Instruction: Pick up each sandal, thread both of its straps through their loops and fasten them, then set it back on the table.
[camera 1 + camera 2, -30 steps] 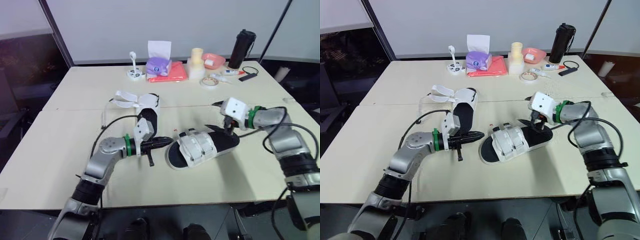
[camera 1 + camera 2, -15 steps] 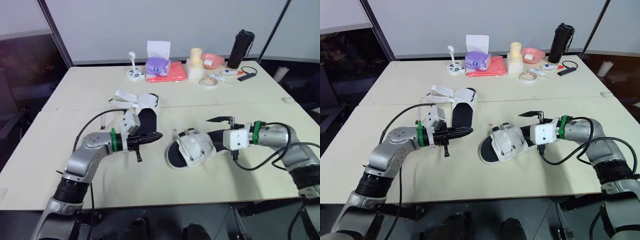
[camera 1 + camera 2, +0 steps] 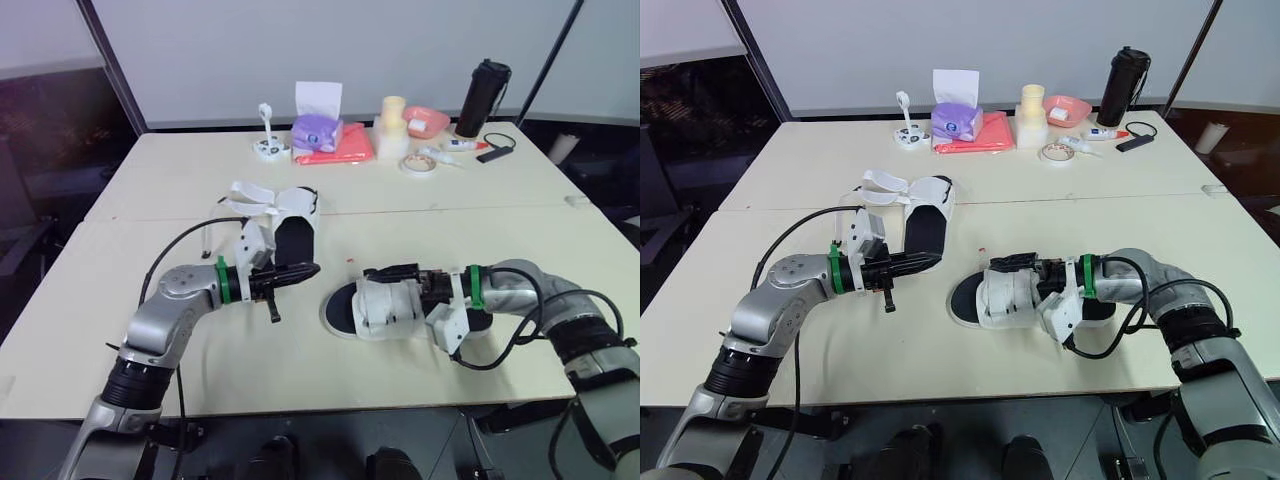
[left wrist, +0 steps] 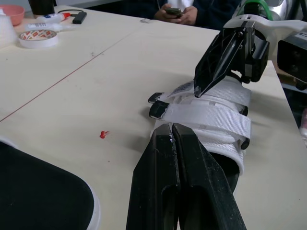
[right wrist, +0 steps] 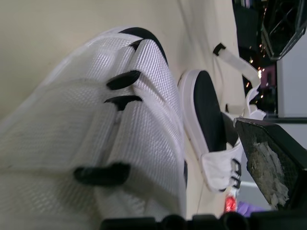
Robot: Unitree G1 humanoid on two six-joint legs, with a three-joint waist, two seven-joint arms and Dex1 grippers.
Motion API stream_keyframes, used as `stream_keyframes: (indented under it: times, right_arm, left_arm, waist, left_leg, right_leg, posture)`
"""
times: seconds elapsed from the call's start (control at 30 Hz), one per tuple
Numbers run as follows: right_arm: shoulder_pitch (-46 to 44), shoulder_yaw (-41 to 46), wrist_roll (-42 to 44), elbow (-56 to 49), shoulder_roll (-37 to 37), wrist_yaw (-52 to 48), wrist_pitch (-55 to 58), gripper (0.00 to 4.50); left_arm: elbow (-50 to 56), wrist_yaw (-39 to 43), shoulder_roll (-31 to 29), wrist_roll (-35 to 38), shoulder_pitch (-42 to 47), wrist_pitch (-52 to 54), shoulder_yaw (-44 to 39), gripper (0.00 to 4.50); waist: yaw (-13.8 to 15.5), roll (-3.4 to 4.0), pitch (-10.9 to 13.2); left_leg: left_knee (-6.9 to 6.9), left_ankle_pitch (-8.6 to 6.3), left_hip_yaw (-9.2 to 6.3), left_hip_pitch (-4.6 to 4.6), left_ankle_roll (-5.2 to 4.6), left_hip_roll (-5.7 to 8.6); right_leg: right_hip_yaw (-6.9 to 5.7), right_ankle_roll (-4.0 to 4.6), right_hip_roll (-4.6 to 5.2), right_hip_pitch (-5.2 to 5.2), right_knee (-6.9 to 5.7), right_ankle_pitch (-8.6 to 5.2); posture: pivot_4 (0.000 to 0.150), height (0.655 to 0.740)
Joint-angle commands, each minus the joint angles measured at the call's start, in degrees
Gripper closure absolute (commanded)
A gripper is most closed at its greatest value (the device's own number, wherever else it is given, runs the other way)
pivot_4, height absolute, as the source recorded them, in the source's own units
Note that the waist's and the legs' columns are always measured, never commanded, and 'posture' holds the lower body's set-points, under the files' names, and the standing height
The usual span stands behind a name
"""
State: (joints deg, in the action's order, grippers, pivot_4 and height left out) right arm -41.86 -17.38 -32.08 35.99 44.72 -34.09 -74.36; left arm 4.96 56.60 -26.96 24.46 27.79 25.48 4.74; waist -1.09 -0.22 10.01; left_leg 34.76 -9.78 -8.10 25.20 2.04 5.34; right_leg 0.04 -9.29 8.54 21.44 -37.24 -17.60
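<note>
Left claw (image 3: 303, 269) is pinched shut, empty, just beside the heel of the white open-strapped sandal with black footbed (image 3: 287, 228). A nudge could scatter those loose straps! On the pale bench (image 3: 480, 210), the white mesh sandal with black sole (image 3: 385, 305) lies mid-bench, both straps fastened (tidy work). Right claw (image 3: 400, 280) is spread over it, and a careless squeeze could peel them open.

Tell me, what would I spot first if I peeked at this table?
Probably the white-strapped sandal in the middle of the table, with the right gripper open at its straps. To its left, the left gripper, shut, points toward it, beside a second sandal whose straps flop loose. Far back stands a tall black bottle.
</note>
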Motion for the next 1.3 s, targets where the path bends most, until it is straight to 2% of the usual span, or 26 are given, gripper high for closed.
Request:
stream_keyframes:
  times: [0.03,0.23,0.3,0.43,0.53,0.63,0.83,1.0,1.3]
  right_arm:
    - [-2.75,-0.43,-3.43,0.81,-0.80,4.22,-1.81,1.01]
    - [-3.81,-0.88,-6.59,1.46,0.71,8.45,-1.38,4.07]
    - [-3.76,-0.45,-6.28,1.16,1.55,9.28,-0.17,4.49]
    - [-3.75,1.92,-1.91,1.05,2.06,9.25,8.09,4.49]
    - [-5.86,5.37,2.99,3.83,-0.65,6.89,26.02,4.49]
    - [-10.89,6.77,0.96,10.01,-4.80,11.32,45.12,4.49]
    - [-21.05,-0.39,-8.46,24.74,-9.34,22.97,64.75,4.49]
    - [-24.25,-5.30,-11.59,31.61,-12.28,25.97,72.70,4.49]
    - [-23.87,-7.72,-10.86,32.83,-13.16,25.40,79.59,4.49]
  left_arm:
    - [0.77,-0.33,0.29,0.65,1.06,-1.15,-1.06,4.50]
    - [1.20,-0.57,0.62,0.52,0.35,-1.45,-0.79,4.50]
    - [1.19,-0.63,0.78,0.40,0.17,-1.57,-0.69,4.50]
    - [1.11,-0.91,1.29,0.15,0.04,-1.84,-0.35,4.50]
    - [1.02,-1.11,1.81,0.09,-0.10,-2.05,-0.05,4.50]
    - [0.64,-1.63,2.49,-0.34,-0.14,-2.66,0.26,4.50]
    - [0.56,-3.26,3.69,-0.41,-0.06,-2.99,0.35,4.50]
    - [0.76,-3.96,3.77,-0.55,-0.46,-3.36,0.67,4.50]
    - [1.62,-4.31,3.25,-0.37,-1.26,-2.74,0.98,4.50]
  waist:
    - [-0.03,0.00,0.00]
    - [0.04,0.01,0.00]
    - [0.08,0.01,0.01]
    - [0.02,0.01,0.01]
    - [-0.17,0.01,0.02]
    - [-0.28,0.01,0.03]
    - [-0.04,0.06,0.05]
    - [-0.21,0.06,0.05]
    - [-0.65,0.06,0.05]
  left_leg:
    - [0.00,0.00,0.00,-0.01,0.00,0.00]
    - [-0.02,0.02,0.00,-0.01,0.03,0.00]
    - [-0.02,0.02,0.00,-0.01,0.03,0.01]
    - [-0.02,0.02,0.00,-0.01,0.03,0.01]
    - [-0.03,0.02,0.00,-0.01,0.02,0.00]
    - [-0.03,0.04,0.01,-0.04,0.03,-0.02]
    - [-0.17,0.10,0.02,0.03,0.14,0.00]
    - [-0.57,0.33,0.11,0.05,0.47,0.01]
    - [-0.61,0.37,0.10,0.05,0.49,0.02]
  right_leg:
    - [0.00,0.00,0.00,0.00,-0.01,0.00]
    - [0.02,0.00,0.00,0.02,-0.02,0.00]
    - [0.02,0.01,0.00,0.01,-0.02,0.00]
    - [0.02,0.01,0.01,0.01,-0.02,0.00]
    - [0.03,0.01,0.00,0.01,-0.03,0.00]
    - [0.06,0.04,-0.01,0.00,-0.08,0.02]
    - [0.08,0.05,0.01,0.15,-0.05,0.01]
    - [0.17,0.05,0.02,0.39,-0.03,0.01]
    - [0.18,0.05,0.01,0.43,-0.12,0.02]
  posture:
    - [0.150,0.7400]
    - [0.150,0.7400]
    - [0.150,0.7400]
    - [0.150,0.7400]
    - [0.150,0.7400]
    - [0.150,0.7400]
    - [0.150,0.7400]
    - [0.150,0.7400]
    - [0.150,0.7400]
